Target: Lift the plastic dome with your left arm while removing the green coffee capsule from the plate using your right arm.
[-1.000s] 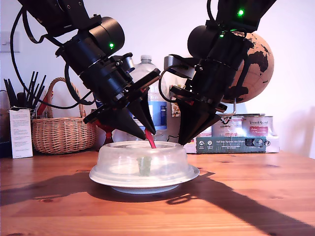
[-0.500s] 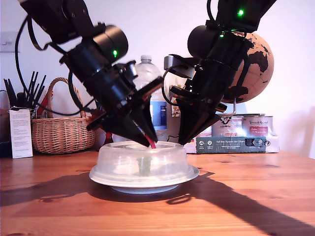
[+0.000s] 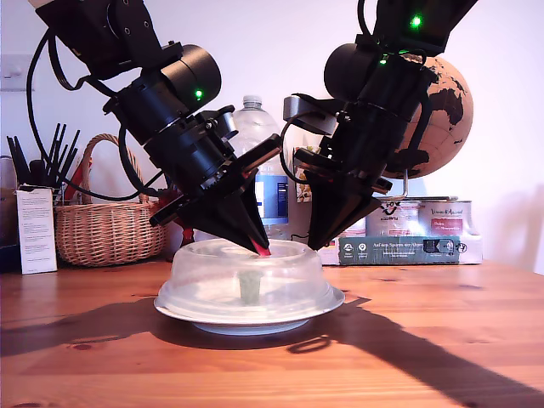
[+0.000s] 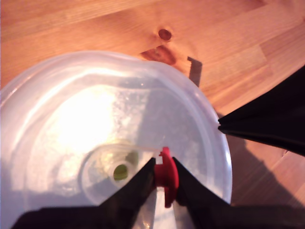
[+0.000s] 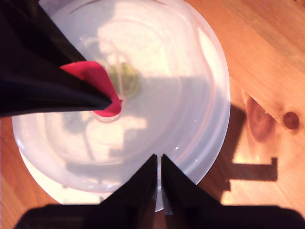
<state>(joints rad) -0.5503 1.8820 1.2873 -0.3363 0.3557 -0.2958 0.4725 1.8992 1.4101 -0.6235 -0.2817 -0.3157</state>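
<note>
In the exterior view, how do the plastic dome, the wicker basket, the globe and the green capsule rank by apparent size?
1. Plastic dome
2. Wicker basket, though it stands farther back
3. Globe, partly hidden by an arm, so unsure against the basket
4. Green capsule

No legible text; box point(image 3: 399, 249) print too small.

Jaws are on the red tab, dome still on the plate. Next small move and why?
Probably lift my first gripper straight up. It looks shut on the red tab, while the plastic dome sits on the plate over the green coffee capsule. My second gripper waits shut above the dome.
</note>
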